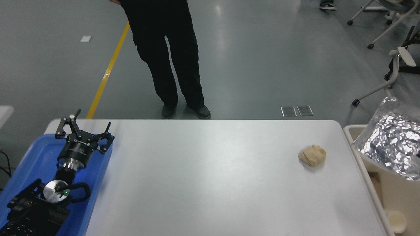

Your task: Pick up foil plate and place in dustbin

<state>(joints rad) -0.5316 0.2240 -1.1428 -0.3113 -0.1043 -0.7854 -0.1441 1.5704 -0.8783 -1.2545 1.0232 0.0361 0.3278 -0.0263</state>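
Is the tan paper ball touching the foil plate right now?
Apart. The head view shows the paper ball alone on the white table, bare tabletop between it and the foil plate over the dustbin.
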